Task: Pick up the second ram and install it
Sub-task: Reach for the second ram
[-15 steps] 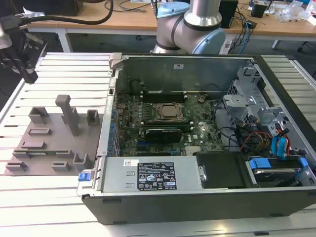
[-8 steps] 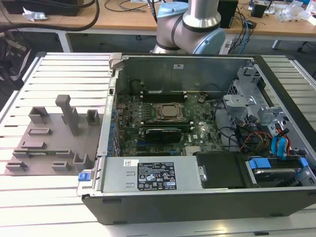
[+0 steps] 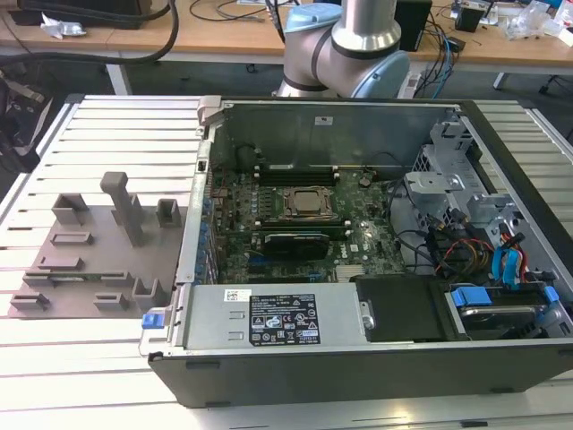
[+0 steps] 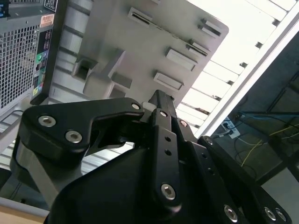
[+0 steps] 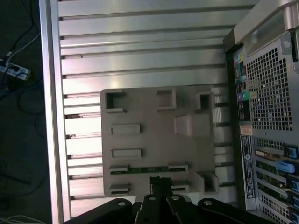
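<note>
Green and thin, the second ram [image 5: 140, 169] stands on its long edge in a slot of the grey holder plate [image 5: 154, 140], near the plate's edge on my side in the first wrist view. It is a long narrow board. I see small dark parts along it, but I cannot make out more detail. Grey blocks of the plate stand at both of its ends.

My gripper [image 5: 159, 179] hangs above this plate and points down at a spot just beside the stick. It does not touch the stick or the plate. The two fingers look pressed together, and I see nothing between them. So I judge the picking up is not yet done: the stick is not lifted and not grasped.

The plate rests on the metal slatted table [image 5: 140, 42], next to the open computer case [image 3: 358, 376]. Inside the case the motherboard [image 3: 358, 251] is bare to see, and long green strips sit in slots on both sides of the processor socket [image 3: 309, 204]. I cannot tell which slot is free for this stick. As I judge it, the whole task is left to do: the grasp, the carry to the case and the pressing in.
</note>
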`<state>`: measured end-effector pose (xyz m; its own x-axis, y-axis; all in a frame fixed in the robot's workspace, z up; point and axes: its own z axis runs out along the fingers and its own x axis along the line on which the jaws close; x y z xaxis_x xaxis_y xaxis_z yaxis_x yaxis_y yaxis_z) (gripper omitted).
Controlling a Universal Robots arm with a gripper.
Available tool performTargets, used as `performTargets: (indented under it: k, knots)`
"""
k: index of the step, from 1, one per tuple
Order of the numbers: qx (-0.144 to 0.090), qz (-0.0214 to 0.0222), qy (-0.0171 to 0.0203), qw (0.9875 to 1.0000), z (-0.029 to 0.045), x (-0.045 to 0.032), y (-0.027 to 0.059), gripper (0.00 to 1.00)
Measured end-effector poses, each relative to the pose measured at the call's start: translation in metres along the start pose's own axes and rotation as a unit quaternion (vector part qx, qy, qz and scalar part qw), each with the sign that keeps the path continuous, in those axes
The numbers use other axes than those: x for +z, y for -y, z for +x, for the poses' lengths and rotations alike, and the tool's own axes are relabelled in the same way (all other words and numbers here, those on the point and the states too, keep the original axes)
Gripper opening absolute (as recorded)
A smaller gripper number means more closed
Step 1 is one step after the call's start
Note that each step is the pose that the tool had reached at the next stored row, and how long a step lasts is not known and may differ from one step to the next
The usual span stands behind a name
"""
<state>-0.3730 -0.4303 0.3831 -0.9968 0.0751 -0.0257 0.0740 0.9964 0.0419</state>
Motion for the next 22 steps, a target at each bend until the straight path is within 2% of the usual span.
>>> performTargets:
  k: [11,15,22]
  knots:
    - [0.0,0.0,0.0,1.0,-0.0017,0.0048,0.0249,0.1]
    - [0.0,0.0,-0.0001,1.0,-0.0029,0.0061,0.0409,0.1]
    - [0.0,0.0001,0.0,1.0,-0.003,0.0063,0.0429,0.1]
